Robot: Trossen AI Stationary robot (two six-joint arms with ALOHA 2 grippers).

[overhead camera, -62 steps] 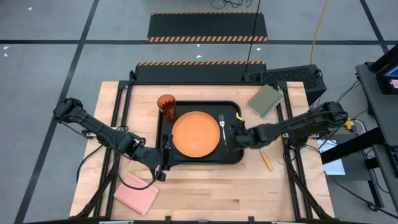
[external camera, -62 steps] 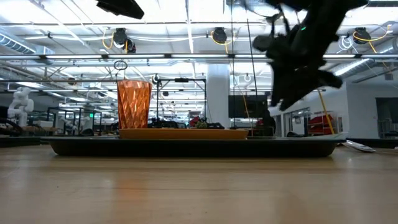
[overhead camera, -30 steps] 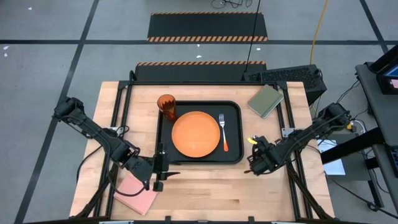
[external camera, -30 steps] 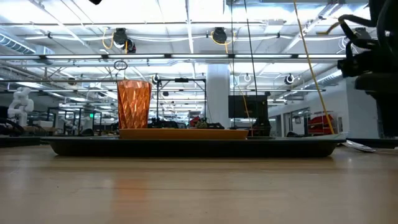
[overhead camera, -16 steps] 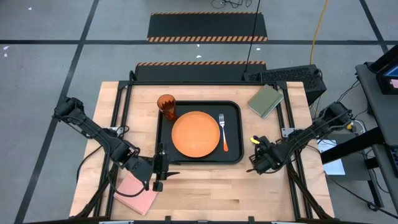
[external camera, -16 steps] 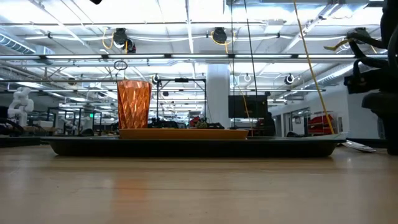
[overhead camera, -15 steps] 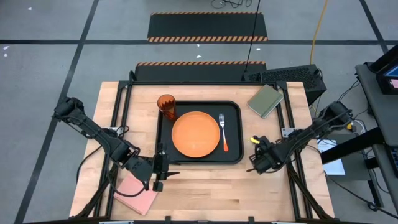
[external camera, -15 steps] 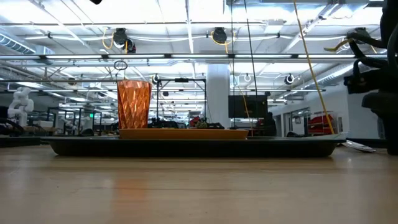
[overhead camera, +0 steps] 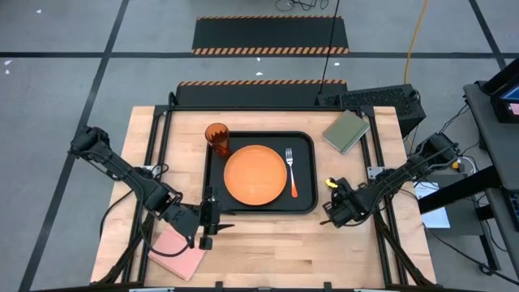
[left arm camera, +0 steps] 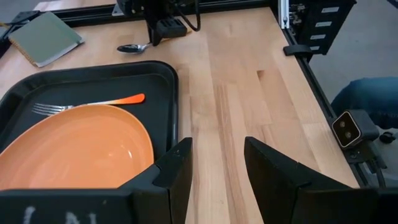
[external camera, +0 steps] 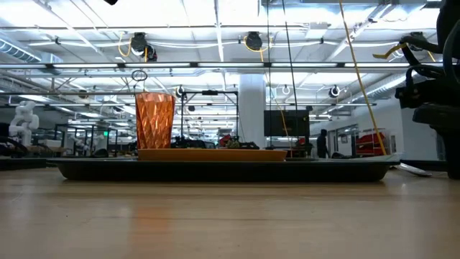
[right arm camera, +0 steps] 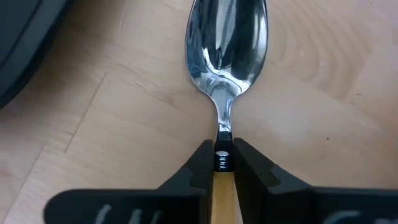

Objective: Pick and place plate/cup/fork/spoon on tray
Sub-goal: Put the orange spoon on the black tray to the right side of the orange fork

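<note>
1. Spoon [right arm camera: 226, 43] retrieval is the step in hand: the spoon is lying on the wooden surface [overhead camera: 268, 243], just beside the right edge of the tray [overhead camera: 305, 142], with its orange handle passing between the fingers of the right pincer [right arm camera: 222, 157].
2. We are reading the right pincer as closed onto the spoon's neck, where the metal meets the handle; the fingers are pressing against it from both sides in the right wrist view. The spoon's bowl appears to be resting on the wood, not yet lifted.
3. We are noting that the plate [overhead camera: 255, 174], the fork [overhead camera: 290, 171] and the cup [overhead camera: 217, 138] are already sitting in the tray, so we are judging the spoon to be the last item.
4. The left pincer [left arm camera: 214, 163] is waiting open and empty near the tray's front left corner, next to a pink notebook [overhead camera: 177, 253].
5. For the next move, we are judging that a straight lift is needed, then a carry toward free tray floor beside the fork, clearing the raised rim without tilting the slim handle out of the grip.
</note>
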